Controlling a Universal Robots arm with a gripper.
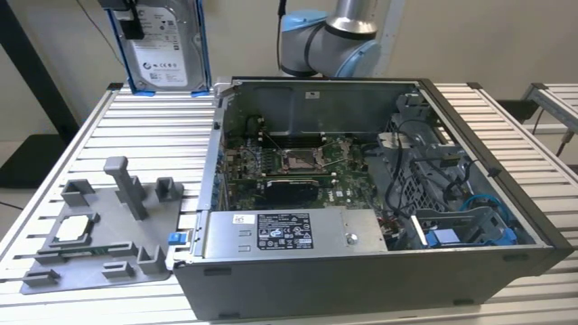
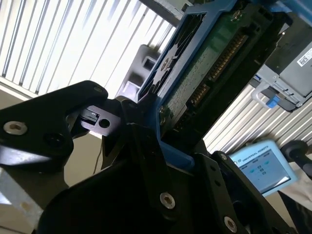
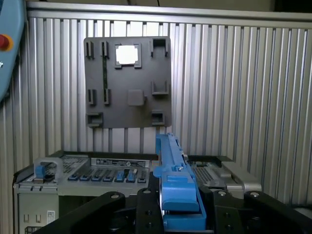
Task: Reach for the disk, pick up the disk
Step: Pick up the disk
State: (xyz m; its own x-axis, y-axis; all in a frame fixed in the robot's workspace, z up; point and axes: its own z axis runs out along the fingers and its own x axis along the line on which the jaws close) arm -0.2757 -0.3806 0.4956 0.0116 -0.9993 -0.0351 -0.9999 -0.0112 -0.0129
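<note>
Slatted metal surface point(image 1: 153, 128) bearing open computer case point(image 1: 361, 284) and grey fixture plate point(image 1: 86, 269). Disk point(image 1: 167, 54) held aloft, upright, clear of these, toward the exterior view's left. Pincer point(image 3: 179, 204) clamped on blue bracket point(image 3: 176, 187) sides. Likely dense, rigid, shock-sensitive; bracket rails judged the safest hold.

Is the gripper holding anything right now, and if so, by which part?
Yes. The gripper is shut on the disk, clamping its blue bracket at one end, across the drive's thin side.
</note>
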